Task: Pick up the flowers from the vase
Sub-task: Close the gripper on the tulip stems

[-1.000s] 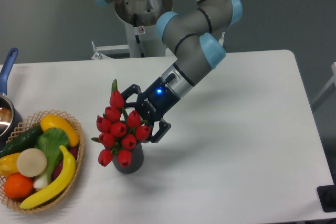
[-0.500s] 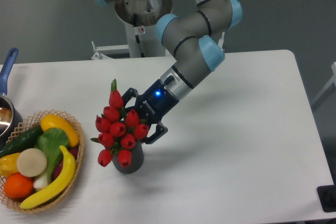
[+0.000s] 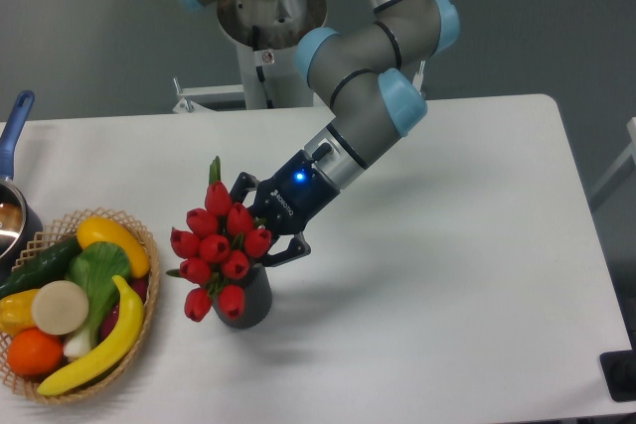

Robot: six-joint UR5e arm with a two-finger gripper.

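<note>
A white table with rounded corners fills most of the view, set against a plain grey-blue wall.

At the far left edge, a metal pot with a blue handle is partly cut off by the frame. Just in front of it, at the table's near left corner, sits a round wicker basket filled with toy produce: a yellow banana, an orange, a green cucumber, a pale round piece and a leafy green piece.

Right of the basket, and apart from it, stands the vase, small, dark grey and upright on the table. The flowers, a bunch of red tulip buds with green leaves, rise from its mouth and lean out to the left, spreading wider than the vase itself. One bud with a green tip stands above the rest.

The gripper, black with a small blue light on its body, reaches into the right side of the bunch just above the vase mouth. One dark finger shows above the buds and the other below them, so the jaws sit on either side of the bunch; whether they are actually pinching the stems cannot be told, since the buds hide the fingertips.

The arm, grey with light blue joint caps, slopes up and to the right from the gripper, then bends back towards its base at the far edge of the table. A soft shadow lies on the table right of the vase.

At the far right, the table edge gives way to dark floor, with a small black object at the lower right corner.
</note>
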